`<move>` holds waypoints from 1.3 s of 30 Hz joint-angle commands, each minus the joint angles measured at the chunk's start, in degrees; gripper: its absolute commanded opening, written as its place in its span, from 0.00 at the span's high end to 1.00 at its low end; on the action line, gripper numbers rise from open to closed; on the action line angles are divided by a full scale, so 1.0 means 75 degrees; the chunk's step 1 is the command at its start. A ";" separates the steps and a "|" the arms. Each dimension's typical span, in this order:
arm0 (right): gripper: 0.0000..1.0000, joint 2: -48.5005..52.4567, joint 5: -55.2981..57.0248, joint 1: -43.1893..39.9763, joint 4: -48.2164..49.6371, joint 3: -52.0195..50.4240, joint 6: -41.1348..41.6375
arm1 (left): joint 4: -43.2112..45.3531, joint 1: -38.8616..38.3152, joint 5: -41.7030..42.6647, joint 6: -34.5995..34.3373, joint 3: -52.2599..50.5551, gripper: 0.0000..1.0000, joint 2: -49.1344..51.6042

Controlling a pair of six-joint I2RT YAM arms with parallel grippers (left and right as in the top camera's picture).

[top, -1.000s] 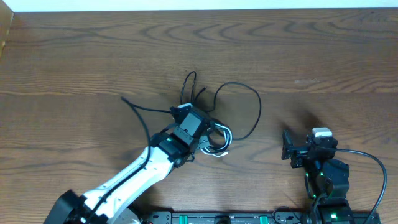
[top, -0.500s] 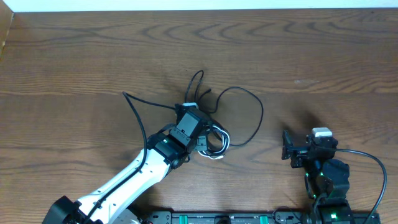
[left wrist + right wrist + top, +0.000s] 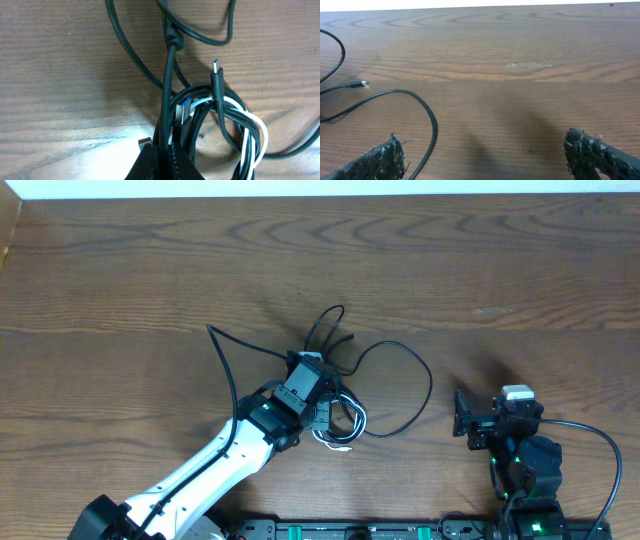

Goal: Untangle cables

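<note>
The cables lie tangled mid-table: black cords loop outward and a white cord coils with them. My left gripper is over the knot, shut on a black cord that runs up between its jaws. Beside that cord in the left wrist view are a blue-tipped plug, a small black plug and the white cord. My right gripper stands open at the right, off the cables; a black loop passes its left finger.
The black cord to the left of the knot is my left arm's own cable. A loose plug end lies on the wood to the left in the right wrist view. The wooden table stretches far behind, its back edge at the top.
The black loops have slid to the right and spread wider. The white coil shifted slightly toward the front. My left gripper stayed shut on the cord; the right arm has not moved.
</note>
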 commanded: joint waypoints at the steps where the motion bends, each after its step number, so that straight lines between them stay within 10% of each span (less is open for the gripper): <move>1: 0.01 0.0003 0.0061 -0.0023 -0.0032 -0.0006 -0.0114 | 0.0058 0.0032 -0.0198 -0.1096 -0.0026 0.92 -0.0073; 9: 0.01 0.0003 -0.0181 -0.0017 0.0425 -0.0006 0.0114 | 0.0504 0.0029 0.0746 -0.1282 -0.0026 0.92 -0.0073; 21: 0.01 0.0009 -0.5496 -0.0012 0.0198 -0.0006 0.7099 | 0.1396 0.0029 0.2151 -0.1964 -0.0026 0.92 -0.0073; 39: 0.02 0.0009 -0.4718 0.0420 0.0195 -0.0006 0.8498 | 0.3296 -0.0694 0.3468 -0.1976 -0.0026 0.92 -0.0073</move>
